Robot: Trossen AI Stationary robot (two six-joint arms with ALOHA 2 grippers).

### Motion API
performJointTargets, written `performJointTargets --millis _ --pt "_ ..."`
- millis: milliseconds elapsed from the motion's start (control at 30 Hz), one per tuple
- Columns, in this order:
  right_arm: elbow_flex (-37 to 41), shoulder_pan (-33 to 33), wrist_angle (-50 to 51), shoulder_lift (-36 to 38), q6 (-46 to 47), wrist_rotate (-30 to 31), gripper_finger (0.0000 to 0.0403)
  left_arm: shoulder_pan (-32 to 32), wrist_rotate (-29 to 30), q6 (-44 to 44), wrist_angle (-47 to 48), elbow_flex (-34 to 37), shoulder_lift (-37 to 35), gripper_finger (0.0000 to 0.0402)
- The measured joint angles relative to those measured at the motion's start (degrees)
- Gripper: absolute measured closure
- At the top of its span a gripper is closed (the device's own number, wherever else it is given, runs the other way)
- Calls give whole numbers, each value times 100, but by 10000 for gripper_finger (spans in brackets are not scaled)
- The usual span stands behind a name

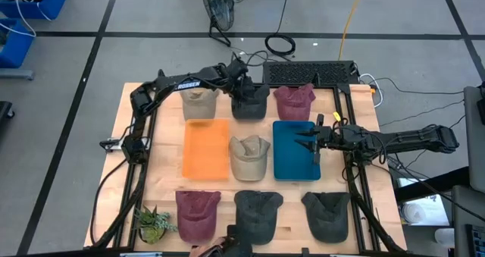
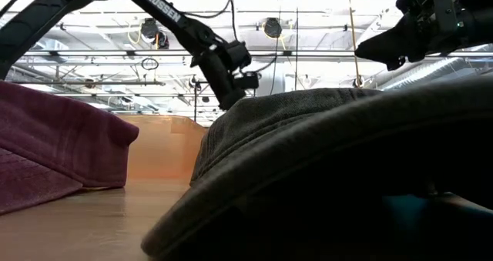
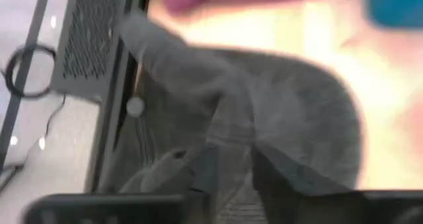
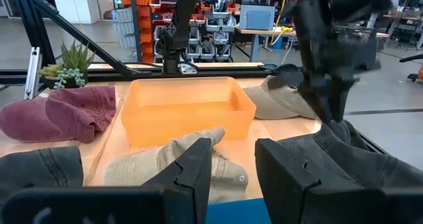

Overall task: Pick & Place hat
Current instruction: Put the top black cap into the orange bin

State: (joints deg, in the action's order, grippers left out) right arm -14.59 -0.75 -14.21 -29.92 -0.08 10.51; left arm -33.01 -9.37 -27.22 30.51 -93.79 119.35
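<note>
The pale wooden counter [image 1: 167, 177] sat on a taped grey floor, a cabled black panel [image 1: 309, 73] at its far edge. I had the left gripper [image 1: 241, 90] down on the dark grey hat [image 1: 250, 103] in the middle of the far row; from its wrist view the jaws looked nearly closed against the cloth, but I could not tell whether they gripped it. I judged this the grasp step: next I needed a firm pinch, a clean lift, then a carry to a bin.

The right gripper [image 1: 309, 142] hung over the blue bin [image 1: 292, 152], jaws apart and empty.

I counted seven hats: three dark grey, two tan, two maroon. There were two bins, the blue one and an orange bin [image 1: 206, 148], and one potted plant [image 1: 154, 223].
</note>
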Motion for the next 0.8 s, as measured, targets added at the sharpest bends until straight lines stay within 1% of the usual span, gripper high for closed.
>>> performJointTargets --millis 67,133,233,467,733,800 --pt "0 0 1 -2 -1 1 298 -4 3 5 -43 2 46 249" --pt "0 0 2 1 -7 4 298 -40 -223 -91 -41 -3 37 220" --pt "0 0 2 1 -18 6 298 -46 -316 -108 -44 -5 37 195" --pt "0 0 10 -2 -44 10 298 -85 -280 -55 -62 -7 142 188" --pt "0 0 40 -2 -19 18 298 -110 -68 200 -179 -5 411 188" --pt "0 0 37 -1 -17 19 298 -127 -69 233 -146 -3 431 193"
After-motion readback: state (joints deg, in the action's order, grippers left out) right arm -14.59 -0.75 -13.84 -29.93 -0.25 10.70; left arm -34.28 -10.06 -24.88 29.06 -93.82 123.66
